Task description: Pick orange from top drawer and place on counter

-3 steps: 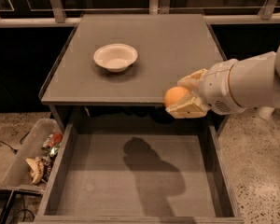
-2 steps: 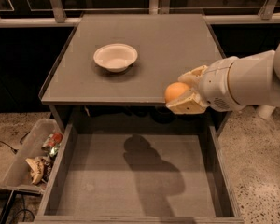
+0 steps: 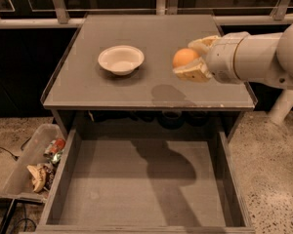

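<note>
My gripper (image 3: 191, 58) is shut on the orange (image 3: 185, 57) and holds it in the air above the right part of the counter (image 3: 151, 35). The arm reaches in from the right. Its shadow falls on the counter just below and left of the fruit. The top drawer (image 3: 136, 179) stands pulled open below the counter's front edge, with its grey bottom bare.
A white bowl (image 3: 120, 59) sits on the counter's left half, well left of the gripper. A clear plastic bin of trash (image 3: 34, 167) stands on the floor left of the drawer. A rail and dark windows run behind the counter.
The gripper has risen and moved back from over the counter's front edge to above the counter's right part, carrying the orange with it.
</note>
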`<state>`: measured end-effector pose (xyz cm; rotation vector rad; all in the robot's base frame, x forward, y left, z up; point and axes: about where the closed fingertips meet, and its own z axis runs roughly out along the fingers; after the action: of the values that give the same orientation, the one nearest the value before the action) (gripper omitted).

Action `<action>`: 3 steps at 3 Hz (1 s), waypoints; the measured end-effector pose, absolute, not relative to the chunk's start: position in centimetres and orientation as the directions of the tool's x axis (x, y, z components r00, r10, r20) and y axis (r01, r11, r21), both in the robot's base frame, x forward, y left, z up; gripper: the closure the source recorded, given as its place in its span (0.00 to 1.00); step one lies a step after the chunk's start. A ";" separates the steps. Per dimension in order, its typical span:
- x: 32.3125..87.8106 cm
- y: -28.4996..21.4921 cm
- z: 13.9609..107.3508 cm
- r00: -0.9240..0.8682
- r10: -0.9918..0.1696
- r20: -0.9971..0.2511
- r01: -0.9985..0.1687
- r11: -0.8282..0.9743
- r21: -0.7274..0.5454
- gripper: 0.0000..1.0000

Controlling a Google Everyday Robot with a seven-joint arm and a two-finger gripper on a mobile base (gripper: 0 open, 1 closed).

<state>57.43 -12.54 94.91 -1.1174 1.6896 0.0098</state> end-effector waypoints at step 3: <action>66.5 -13.6 92.8 0.011 -0.418 -0.909 -0.660 0.680 -0.320 1.00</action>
<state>66.54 -13.57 92.79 -0.8985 1.6155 0.2355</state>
